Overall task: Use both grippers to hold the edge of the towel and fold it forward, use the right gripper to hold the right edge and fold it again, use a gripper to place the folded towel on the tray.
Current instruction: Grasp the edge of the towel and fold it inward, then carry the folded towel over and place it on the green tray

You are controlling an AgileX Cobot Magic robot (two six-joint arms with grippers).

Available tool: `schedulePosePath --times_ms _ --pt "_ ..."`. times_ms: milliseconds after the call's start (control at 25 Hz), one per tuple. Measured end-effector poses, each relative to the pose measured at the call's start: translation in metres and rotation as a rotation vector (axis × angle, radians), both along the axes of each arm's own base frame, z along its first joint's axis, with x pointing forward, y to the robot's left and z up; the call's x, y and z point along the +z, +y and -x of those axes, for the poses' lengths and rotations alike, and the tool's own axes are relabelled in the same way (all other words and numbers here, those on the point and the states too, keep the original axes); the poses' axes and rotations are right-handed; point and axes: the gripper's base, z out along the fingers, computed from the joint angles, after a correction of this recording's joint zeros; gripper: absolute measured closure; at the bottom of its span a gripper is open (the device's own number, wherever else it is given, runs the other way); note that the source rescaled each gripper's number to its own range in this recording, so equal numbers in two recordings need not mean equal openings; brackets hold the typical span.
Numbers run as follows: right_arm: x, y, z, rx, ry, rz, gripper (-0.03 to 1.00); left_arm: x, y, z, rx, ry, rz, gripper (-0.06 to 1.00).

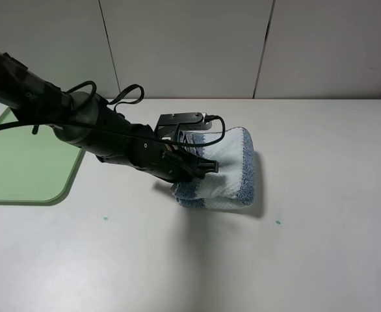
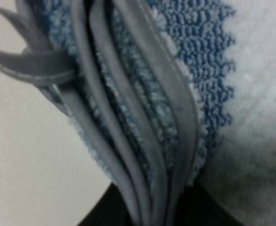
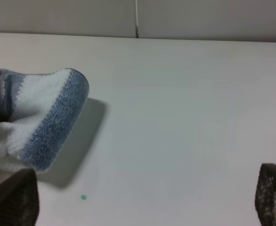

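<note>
Though folded, towel (image 1: 226, 170) lengthwise front-to-back

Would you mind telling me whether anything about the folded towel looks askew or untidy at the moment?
Slightly. The towel is a bulky bundle rather than a flat fold: in the left wrist view its layered hems splay unevenly and a hanging loop sticks out sideways. The left end effector grips that edge. Nothing looks damaged.

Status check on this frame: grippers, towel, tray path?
Left gripper shut on folded towel, jaws pinching its layered edge. Right gripper open, holding nothing, off to the side. Towel not yet on tray. Nothing seen between them.
</note>
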Motion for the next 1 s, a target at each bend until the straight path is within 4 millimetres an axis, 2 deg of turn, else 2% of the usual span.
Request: schedulePosePath --times_ms 200,360,560,1000 --pt "0.000 0.000 0.000 0.000 0.000 0.000 -0.03 0.007 0.004 0.002 -0.032 0.030 -0.022 0.82" --pt "0.000 0.000 0.000 0.000 0.000 0.000 -0.03 0.015 0.015 0.001 -0.045 0.060 -0.042 0.82" --pt "0.000 0.000 0.000 0.000 0.000 0.000 -0.03 0.023 0.035 -0.003 -0.049 0.078 -0.078 0.82" --pt "0.000 0.000 0.000 0.000 0.000 0.000 -0.03 0.052 0.079 -0.021 -0.066 0.042 -0.152 0.83"
